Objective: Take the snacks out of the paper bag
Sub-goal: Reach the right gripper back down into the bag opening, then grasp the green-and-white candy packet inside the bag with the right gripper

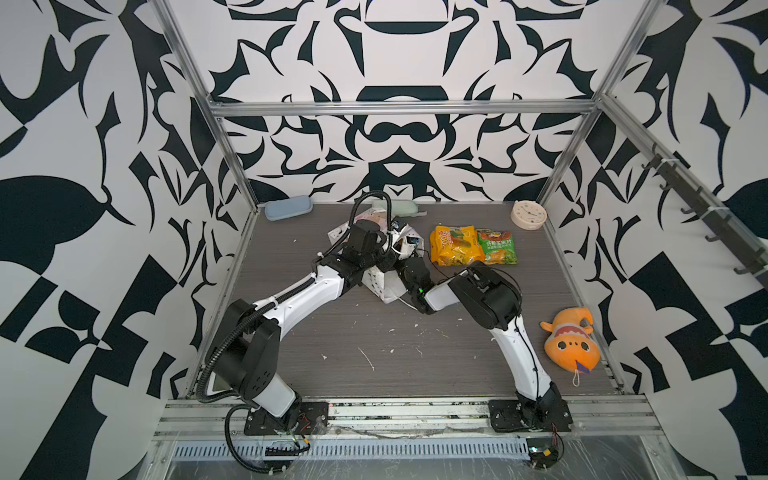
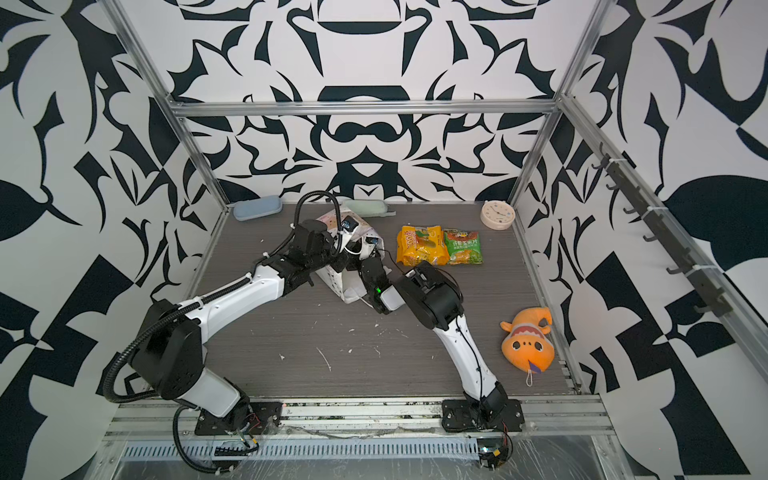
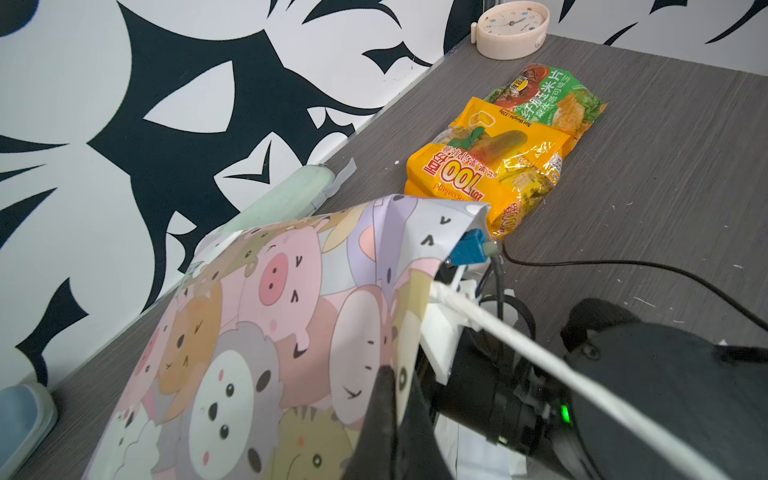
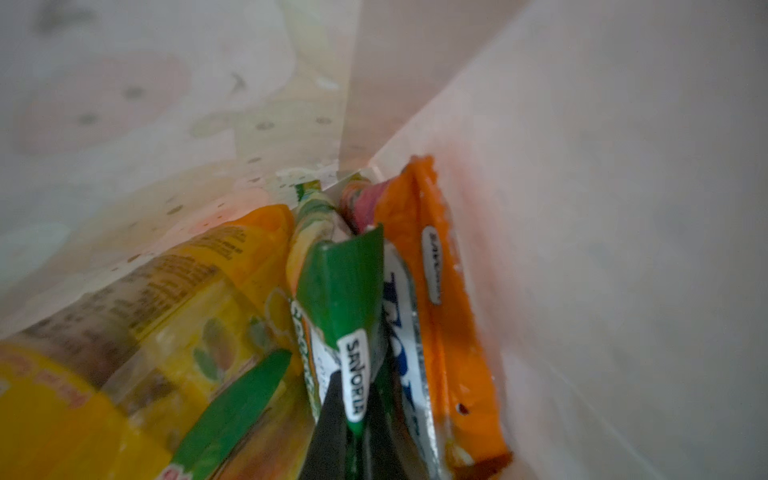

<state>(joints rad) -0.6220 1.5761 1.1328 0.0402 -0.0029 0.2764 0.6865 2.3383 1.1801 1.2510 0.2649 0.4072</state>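
Hand R (image 4: 355,432) clamps green pkt (image 4: 340,291); hand L (image 3: 399,415) clamps bag (image 3: 270,311).

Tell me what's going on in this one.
Two robot arms are emptying a paper bag of snacks. The left gripper pinches the bag's rim, while the right gripper is inside the bag, shut on the edge of a green packet. A yellow packet and an orange packet are also inside. A yellow-orange packet and a second green packet already lie on the table.
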